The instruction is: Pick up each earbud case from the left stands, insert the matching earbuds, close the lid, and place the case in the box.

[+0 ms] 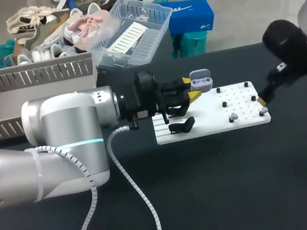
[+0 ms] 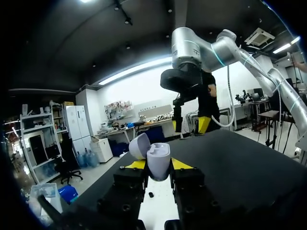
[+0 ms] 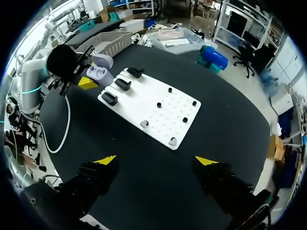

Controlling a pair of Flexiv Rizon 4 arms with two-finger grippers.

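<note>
Left arm: nearest in the head view, silver, coming in from the left with a white coiled cable hanging under it onto the black worktop.
Left claw: clamped on the earbud case, one yellow tip against each side.
Earbud case: pale lilac-grey and rounded, upright between the fingers. Its lid is swung open, and the right wrist view shows two wells inside. It is held over the stand end of the pegboard.
Pegboard: a white rectangle lying flat on the worktop.
Stands: three black ones in a row along the board's end beside the left claw. In the head view that claw covers all but one.
Pegs: six small black pegs, spread over the board's other half.
Earbuds: two small grey pieces on the board, near the edge away from the stands and apart from each other.
Right claw: fingers spread wide with nothing between them, above the worktop. In the head view one yellow tip sits just beside the board's earbud end.
Box: grey with slatted walls, at the far left of the worktop behind the left arm. Its grey floor is all that shows inside.
</note>
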